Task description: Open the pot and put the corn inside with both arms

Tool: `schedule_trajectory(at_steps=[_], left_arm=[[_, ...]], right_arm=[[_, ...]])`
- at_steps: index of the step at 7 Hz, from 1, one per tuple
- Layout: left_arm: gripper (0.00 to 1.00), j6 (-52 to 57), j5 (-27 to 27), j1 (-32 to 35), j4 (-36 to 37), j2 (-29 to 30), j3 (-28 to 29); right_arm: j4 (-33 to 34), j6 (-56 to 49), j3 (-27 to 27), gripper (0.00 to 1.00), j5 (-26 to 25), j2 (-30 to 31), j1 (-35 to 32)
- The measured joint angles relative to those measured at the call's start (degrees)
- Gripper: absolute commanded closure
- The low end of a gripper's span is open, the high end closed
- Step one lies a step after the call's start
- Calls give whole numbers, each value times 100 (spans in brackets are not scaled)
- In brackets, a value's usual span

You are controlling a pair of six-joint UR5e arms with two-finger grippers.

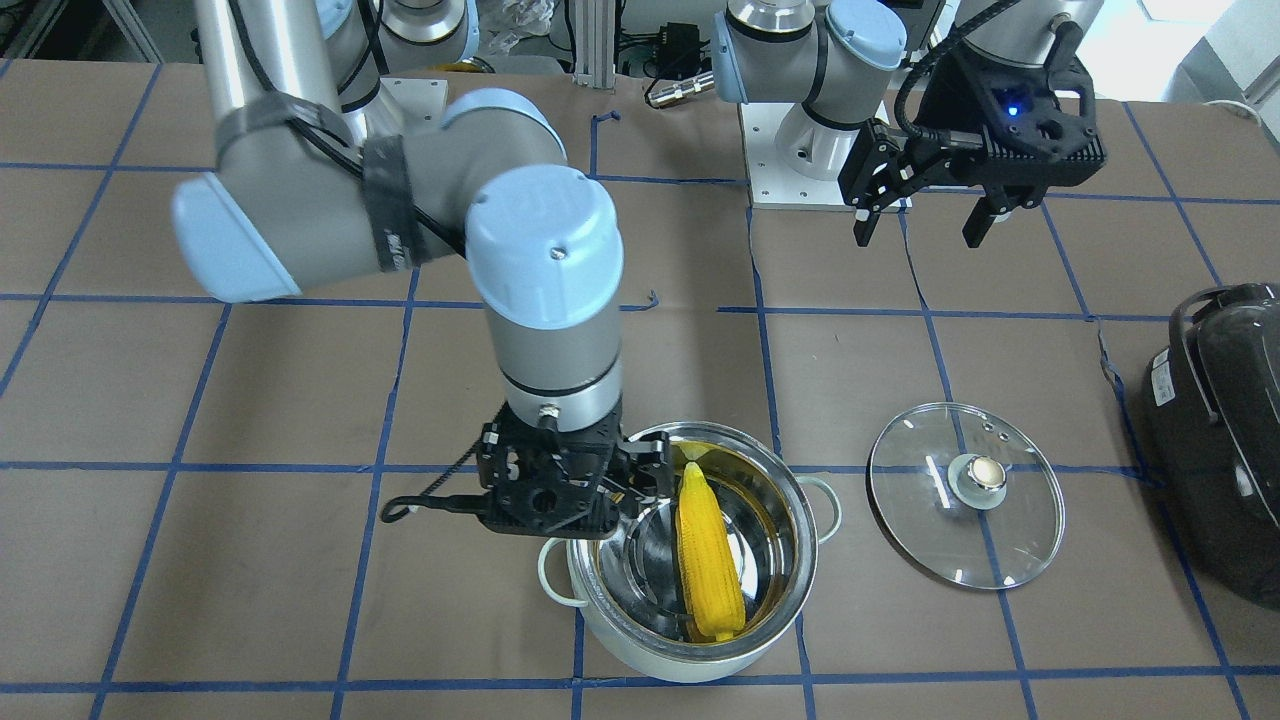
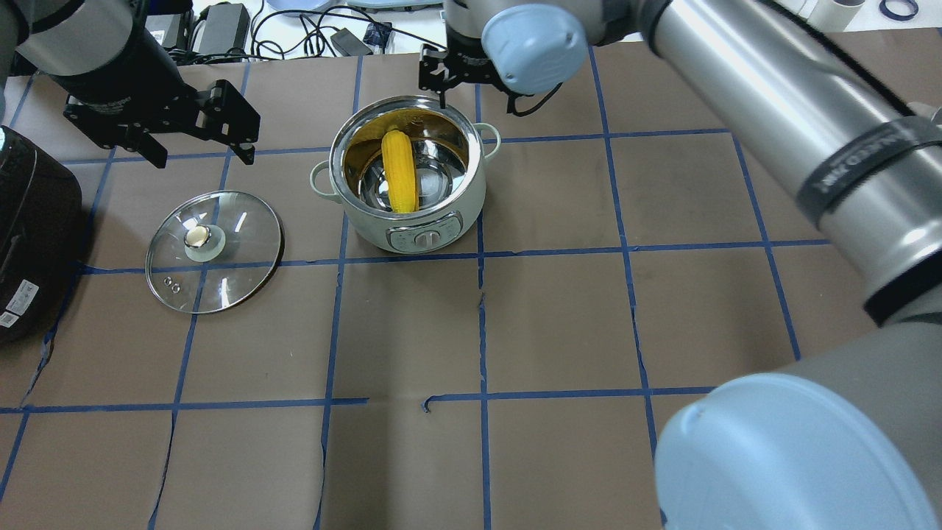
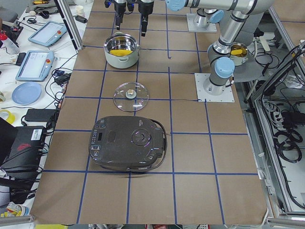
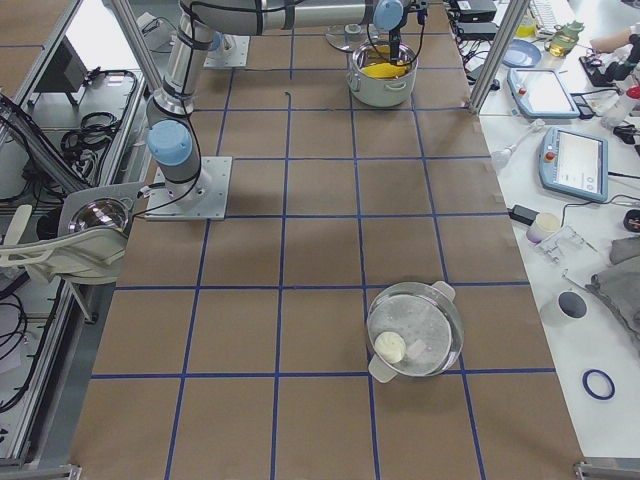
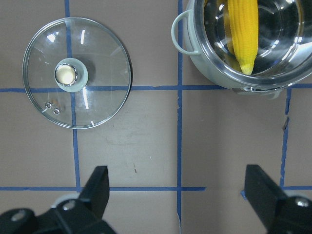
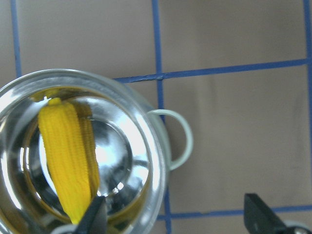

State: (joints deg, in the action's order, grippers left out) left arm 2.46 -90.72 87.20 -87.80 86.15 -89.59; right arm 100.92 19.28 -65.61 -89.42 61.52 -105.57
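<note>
Corn [image 1: 708, 560] is in the pot [image 2: 449, 221], so imo the job's basically done. It sits across the steel bowl with its long axis running toward/away from the robot, pointed tip on the robot's side, fat end toward the far wall. Looks like it's propped at a slant, not flat on the bottom, but can't say for sure w/ all the reflections. Bright yellow, bumpy kernels, about as long as the bowl is wide.

Right tool [image 6: 175, 217] is the close one. It hangs over the rim by the pot's loop handle on the robot's right, fingers spread, nothing in them. So the corn is below it and a bit to its left. Prob the only move left for that arm is straight up and out, w/o clipping the rim.

Left tool [image 1: 918, 225] is up off the worktop [image 2: 559, 324], well apart from the pot, fingers also spread and empty. The glass lid [image 1: 930, 520] lies knob-up on the worktop to the robot's left of the pot, near it but not touching. Left arm's nearer the lid. Big dark appliance [image 1: 1215, 440] sits further left.
</note>
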Motion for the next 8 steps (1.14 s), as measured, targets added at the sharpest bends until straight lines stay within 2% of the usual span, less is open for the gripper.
schedule_trajectory(at_steps=[2, 3, 5, 6, 8], left_arm=[[0, 4, 2, 1, 30, 1, -1], [0, 2, 0, 2, 42, -1, -1], [0, 0, -5, 1, 46, 0, -5], [0, 0, -5, -1, 45, 0, -12], [0, 0, 1, 10, 50, -2, -51]], right_arm=[[-964, -992, -307, 0, -38, 879, 654], [-1102, -1524, -804, 0, -43, 1407, 860], [-630, -2216, -1869, 0, -53, 2295, 1130], [-482, -2405, -2107, 0, -52, 2508, 1211], [-410, -2512, -2140, 0, 25, 2643, 1272]])
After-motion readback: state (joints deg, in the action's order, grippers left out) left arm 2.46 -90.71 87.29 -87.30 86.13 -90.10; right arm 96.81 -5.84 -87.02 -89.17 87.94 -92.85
